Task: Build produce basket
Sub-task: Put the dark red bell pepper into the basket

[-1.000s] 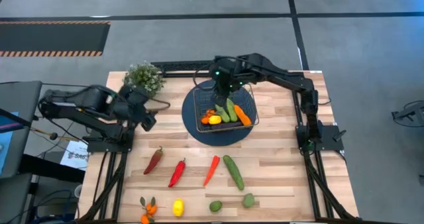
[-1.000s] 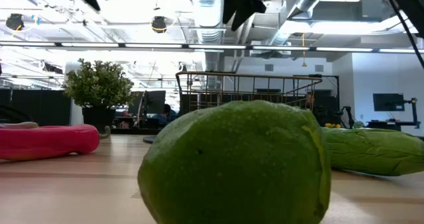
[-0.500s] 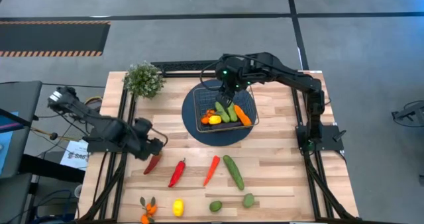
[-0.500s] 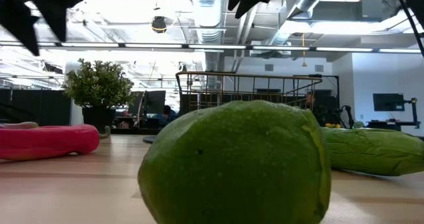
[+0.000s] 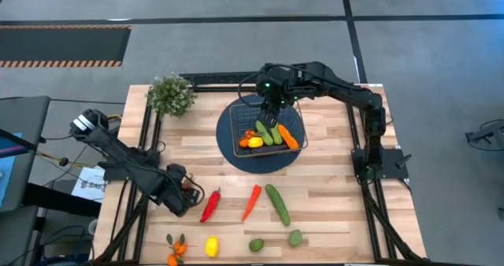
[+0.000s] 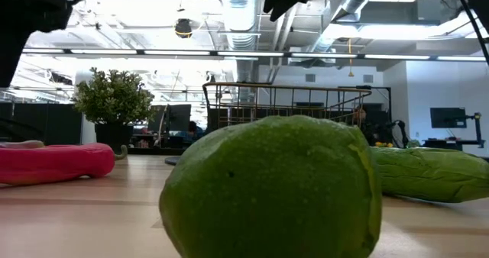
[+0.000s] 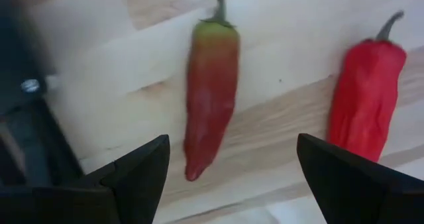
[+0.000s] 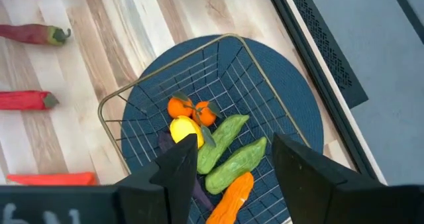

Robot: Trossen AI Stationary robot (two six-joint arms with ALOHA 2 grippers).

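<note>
Partly filled: your basket holds several produce pieces, about eight lie on the tabletop, left pincer gapes over a dark-red pepper, right pincer gapes above the basket.

No legible text or labels except partly legible print on a white paper sign left of the table
</note>
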